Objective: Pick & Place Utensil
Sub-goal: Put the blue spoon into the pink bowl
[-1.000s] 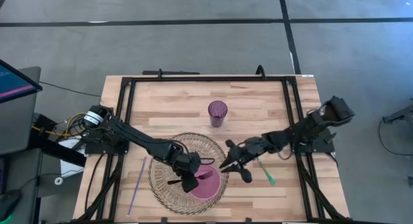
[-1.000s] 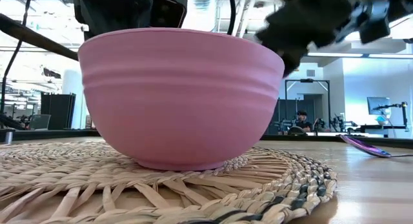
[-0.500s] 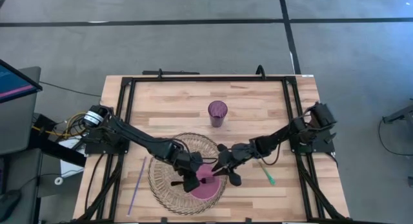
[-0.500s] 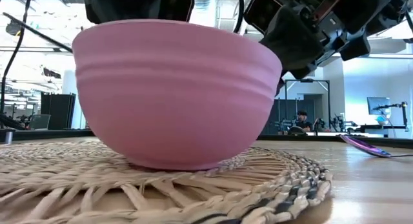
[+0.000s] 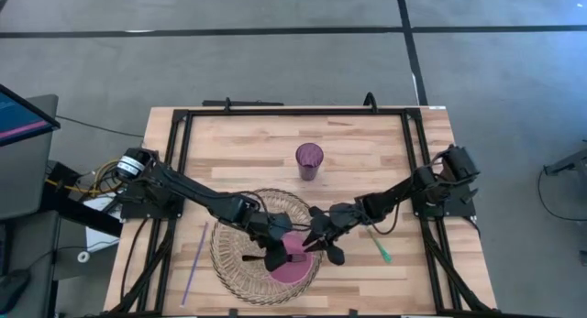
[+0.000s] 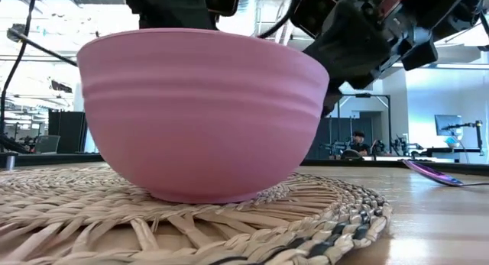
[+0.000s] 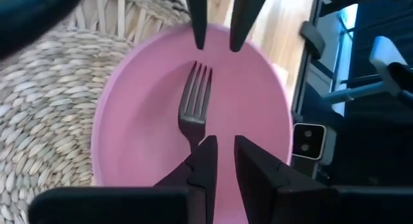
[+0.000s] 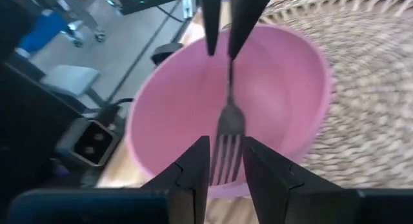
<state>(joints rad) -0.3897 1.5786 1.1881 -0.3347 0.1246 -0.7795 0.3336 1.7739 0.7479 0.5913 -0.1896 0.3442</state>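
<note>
The fork (image 7: pixel 194 105) rests in the pink bowl (image 7: pixel 258 114) at the mat's 4 o'clock; left claw (image 7: pixel 219 161) has let go of its handle, right claw (image 8: pixel 224 161) part open near its tines; stiff, light, slippery metal; best gripped mid-handle.

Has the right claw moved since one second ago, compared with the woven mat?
Yes. In the high view the right claw has moved from beside the mat's edge inward, and now sits over the pink bowl, opposite the left claw.
</note>
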